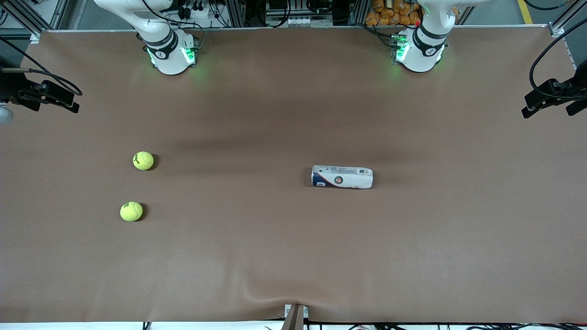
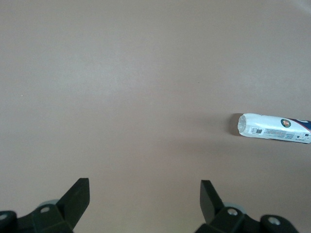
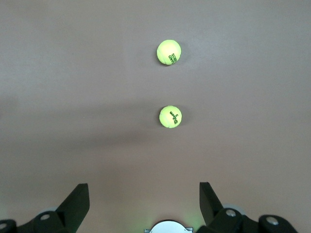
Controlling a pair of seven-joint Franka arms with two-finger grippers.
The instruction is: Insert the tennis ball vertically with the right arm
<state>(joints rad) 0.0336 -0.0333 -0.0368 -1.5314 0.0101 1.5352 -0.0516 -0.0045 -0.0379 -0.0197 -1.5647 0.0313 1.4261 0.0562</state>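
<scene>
Tennis ball (image 1: pixel 131 211) sits lower left of frame on the brown bench (image 1: pixel 293 256), its twin, the second ball (image 1: pixel 143 161), just above, apart. Light, fuzzy, springy, likely to roll; pinch across the middle. White can (image 1: pixel 342 177) lies on its side mid-frame, so no upright mouth yet. Right tool (image 3: pixel 144 204) and left tool (image 2: pixel 145 204) wait up top, fingers spread, empty.

The front view looks down from high across the brown cloth-covered table (image 1: pixel 293 256), facing both bases. Each wrist view looks down past its own black fingers, apparently from well above. Front and left wrist views share the white cylindrical can (image 1: pixel 342 177) (image 2: pixel 273 127); front and right wrist share two yellow-green felt tennis balls (image 1: pixel 143 161) (image 3: pixel 170 116).
</scene>
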